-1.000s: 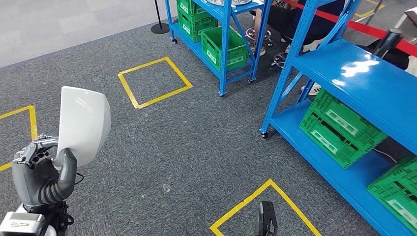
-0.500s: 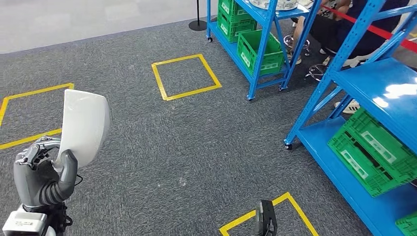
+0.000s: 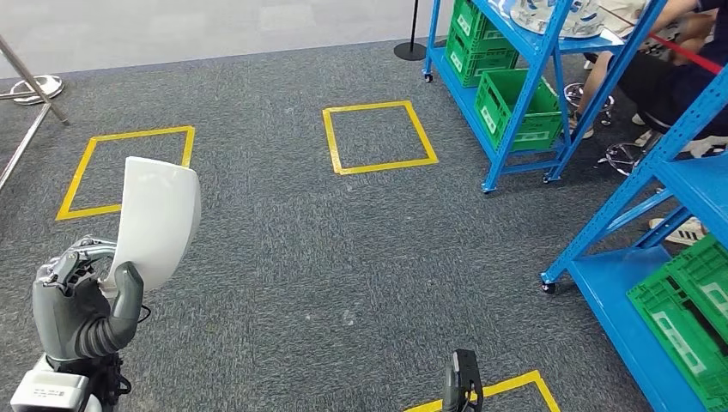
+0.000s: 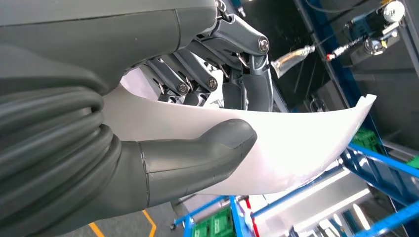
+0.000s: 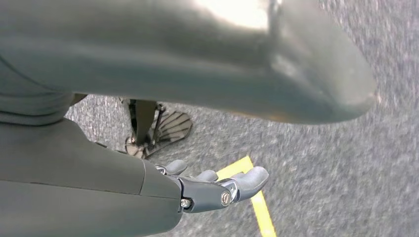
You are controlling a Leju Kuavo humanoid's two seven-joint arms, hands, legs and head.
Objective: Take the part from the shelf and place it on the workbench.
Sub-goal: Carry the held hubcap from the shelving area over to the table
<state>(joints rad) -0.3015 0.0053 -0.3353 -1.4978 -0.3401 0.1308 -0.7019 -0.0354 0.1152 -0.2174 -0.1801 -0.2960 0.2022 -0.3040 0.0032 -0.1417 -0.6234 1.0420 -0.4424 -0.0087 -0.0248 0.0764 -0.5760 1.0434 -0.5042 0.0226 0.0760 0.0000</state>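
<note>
**White part carried in the left hand above the carpet**

The curved white plastic shell part (image 3: 156,219) stands roughly upright in the left hand (image 3: 81,300), low at the left of the head view, above the dark grey carpeted floor (image 3: 283,249). The wrist view shows the thick grey thumb (image 4: 197,160) pressed against one face of the shell and the darker fingers (image 4: 247,84) closed on the other, so the part is clamped between them near its lower edge.

The right hand (image 5: 217,190) hangs low beside the body, holding nothing, its fingers stretched out and slightly apart over the carpet and a strip of yellow tape (image 5: 257,202). In the head view just a dark sliver of it shows at the bottom edge, too little to tell more.

On the floor, two squares outlined in yellow tape lie ahead: one (image 3: 120,167) just beyond the held part, the other (image 3: 378,137) further right. A blue metal shelf rack (image 3: 524,94) with green plastic crates (image 3: 515,107) stands at the upper right, and a second blue rack (image 3: 652,257) with another green crate (image 3: 687,318) fills the right edge. A person's legs and shoe (image 3: 678,232) show between the racks.
</note>
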